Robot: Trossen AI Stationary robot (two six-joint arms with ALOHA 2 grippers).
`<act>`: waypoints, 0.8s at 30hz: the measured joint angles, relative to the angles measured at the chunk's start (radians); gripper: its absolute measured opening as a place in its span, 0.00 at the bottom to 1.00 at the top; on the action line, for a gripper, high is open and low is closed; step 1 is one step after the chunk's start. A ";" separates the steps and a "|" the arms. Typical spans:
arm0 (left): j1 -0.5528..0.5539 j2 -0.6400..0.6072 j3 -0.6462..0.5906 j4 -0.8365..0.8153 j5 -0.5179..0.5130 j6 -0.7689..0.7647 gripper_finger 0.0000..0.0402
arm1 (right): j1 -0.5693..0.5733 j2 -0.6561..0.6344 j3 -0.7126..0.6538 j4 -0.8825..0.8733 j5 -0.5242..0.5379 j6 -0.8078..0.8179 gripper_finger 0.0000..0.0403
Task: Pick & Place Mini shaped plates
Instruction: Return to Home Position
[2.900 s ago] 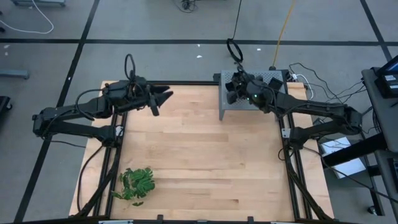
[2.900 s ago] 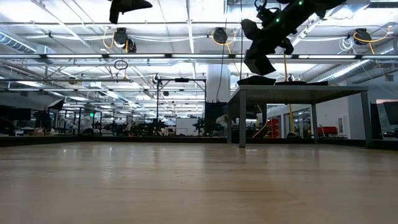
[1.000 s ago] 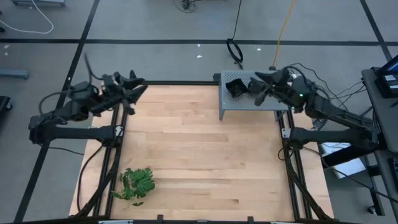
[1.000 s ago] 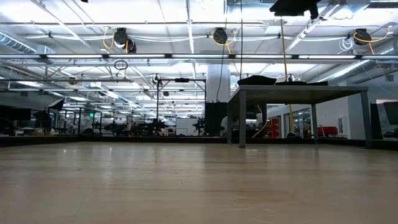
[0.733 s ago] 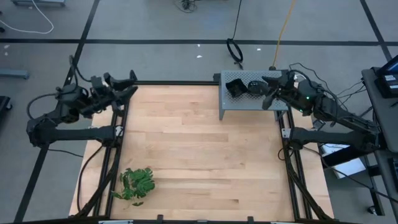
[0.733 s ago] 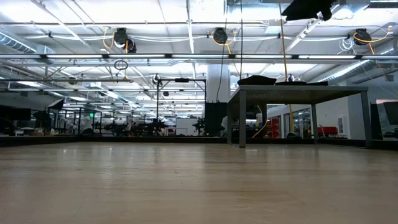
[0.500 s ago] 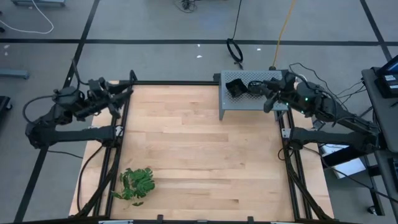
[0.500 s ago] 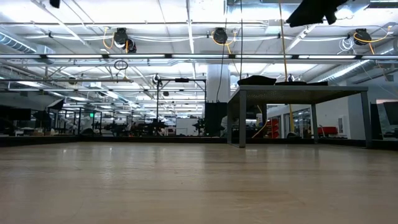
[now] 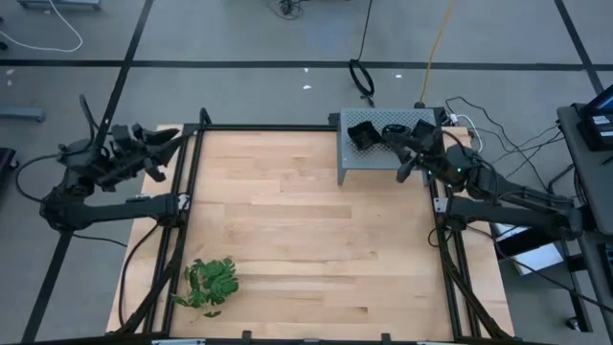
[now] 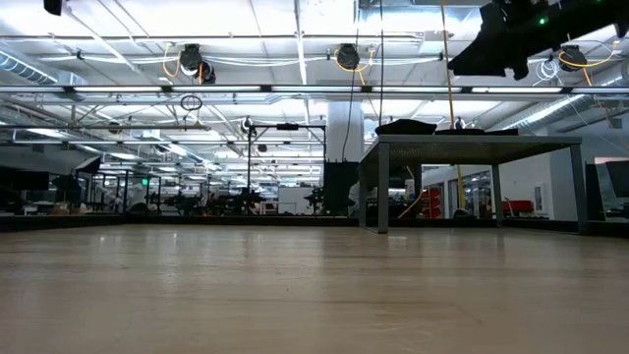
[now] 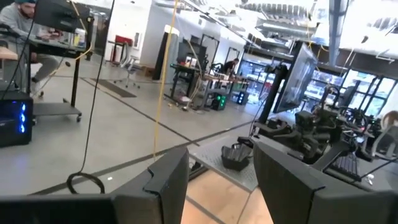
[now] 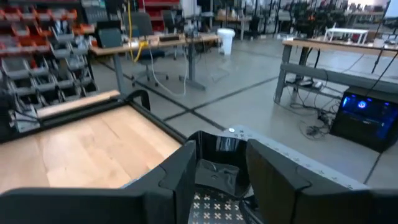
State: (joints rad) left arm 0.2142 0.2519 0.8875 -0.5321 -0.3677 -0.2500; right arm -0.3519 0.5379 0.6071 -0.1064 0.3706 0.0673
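Separate mini shaped plates (image 9: 362, 134), glossy and black, rest side by side on top of the grey perforated box (image 9: 378, 165) at the table's far right. In the low view the plates (image 10: 406, 126) show as dark shapes on the box top (image 10: 472, 145). My right gripper (image 9: 402, 158) hovers open over the box's right part, its fingers pointing at the plates (image 12: 217, 163) without touching them. My left gripper (image 9: 165, 146) hangs open beyond the table's far left corner, holding nothing; its wrist view shows the plates (image 11: 235, 157) far off.
A green leafy sprig (image 9: 211, 283) lies near the table's front left. Black frame rails (image 9: 187, 192) run along the table's left and right sides. The wooden top (image 9: 306, 230) between sprig and box is bare. A person sits at a desk far off (image 11: 18, 25).
My left gripper has drawn back toward the table's left edge and now hangs outside it. My right gripper has pulled back a little toward the right edge over the box and risen slightly. The plates have stayed put.
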 joint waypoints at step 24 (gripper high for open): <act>0.000 0.000 -0.011 -0.079 0.000 -0.076 0.46 | 0.000 -0.068 -0.258 0.147 -0.033 0.135 0.32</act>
State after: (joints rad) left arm 0.2146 0.2520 0.8761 -0.6111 -0.3676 -0.3263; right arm -0.3519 0.4694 0.3489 0.0408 0.3380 0.2022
